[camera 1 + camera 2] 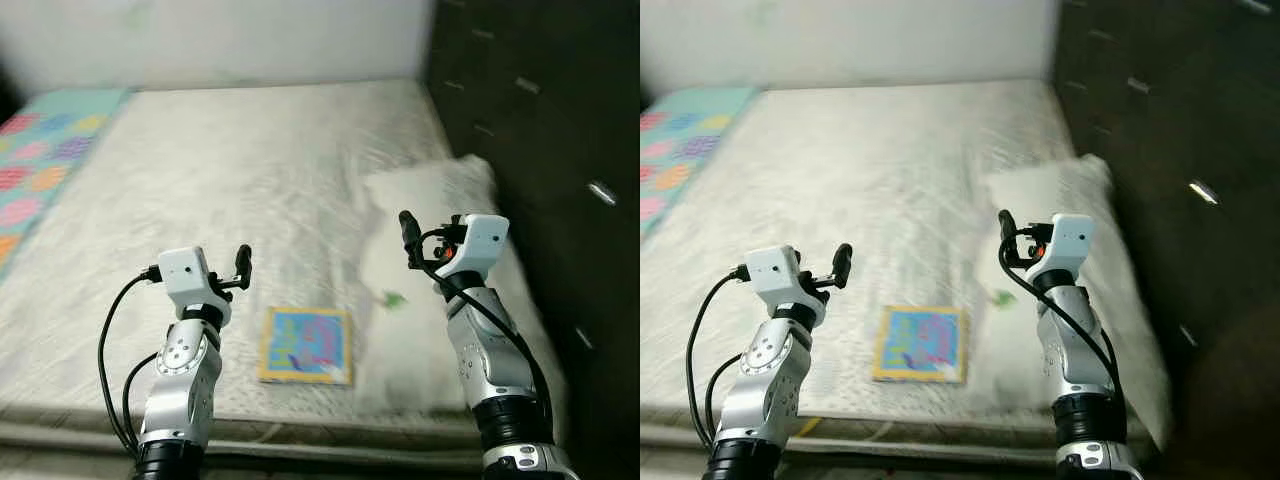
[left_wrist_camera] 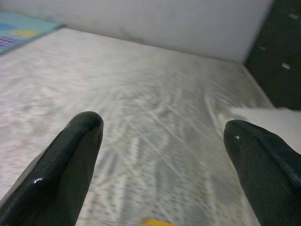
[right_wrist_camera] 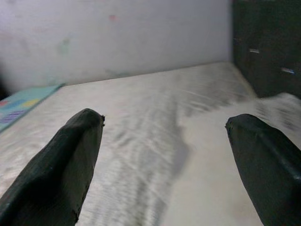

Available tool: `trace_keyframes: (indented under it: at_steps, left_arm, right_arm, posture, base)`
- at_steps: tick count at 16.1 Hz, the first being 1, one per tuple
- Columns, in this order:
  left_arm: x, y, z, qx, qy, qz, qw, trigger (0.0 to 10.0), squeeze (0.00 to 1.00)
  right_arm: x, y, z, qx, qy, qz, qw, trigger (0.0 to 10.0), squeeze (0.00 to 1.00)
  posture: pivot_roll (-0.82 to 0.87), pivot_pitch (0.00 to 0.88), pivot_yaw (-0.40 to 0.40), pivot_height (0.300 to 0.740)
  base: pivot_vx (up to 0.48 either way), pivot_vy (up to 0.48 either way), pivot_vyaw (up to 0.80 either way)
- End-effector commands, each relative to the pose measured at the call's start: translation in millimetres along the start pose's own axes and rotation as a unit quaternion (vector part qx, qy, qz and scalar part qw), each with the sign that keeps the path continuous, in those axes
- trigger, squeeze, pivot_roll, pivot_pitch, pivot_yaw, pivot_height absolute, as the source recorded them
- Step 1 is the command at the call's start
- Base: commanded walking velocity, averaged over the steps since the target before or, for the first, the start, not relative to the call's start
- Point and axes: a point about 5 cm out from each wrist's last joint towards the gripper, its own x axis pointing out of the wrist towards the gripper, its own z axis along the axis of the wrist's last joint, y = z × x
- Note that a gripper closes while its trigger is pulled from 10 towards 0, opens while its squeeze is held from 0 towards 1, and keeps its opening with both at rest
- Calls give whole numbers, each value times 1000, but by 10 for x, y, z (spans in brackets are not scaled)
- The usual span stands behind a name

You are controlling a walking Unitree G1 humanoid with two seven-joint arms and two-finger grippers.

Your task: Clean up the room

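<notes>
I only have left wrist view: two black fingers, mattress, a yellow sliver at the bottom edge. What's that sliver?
Observer: A flat colourful book with a yellow border, lying on the mattress near its front edge, between the two arms.
Operator: Is the left end effector on it?
Observer: No. The left end effector hangs open above the mattress, left of the book and not touching it.
Operator: Where's the right one?
Observer: The right end effector is raised and open over a white pillow on the bed's right side, beside a dark panel.
Operator: Anything else loose?
Observer: No, just a small green print at the pillow's edge; too blurred to identify.
</notes>
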Motion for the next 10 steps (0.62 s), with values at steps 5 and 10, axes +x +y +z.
trace_keyframes:
  at_steps: [5, 10]
  left_arm:
    - [8, 37, -27, 10, 7, 3, 1000, 10000, 0]
    - [21, 32, -30, 12, 7, 2, 1000, 10000, 0]
  right_arm:
    - [-11, -4, 7, -15, -4, -2, 1000, 10000, 0]
    - [17, 3, 25, -18, -7, 2, 1000, 10000, 0]
  posture:
    - [-79, 0, 65, 740]
    - [-77, 0, 63, 740]
  base:
    - [0, 0, 0]
    - [0, 0, 0]
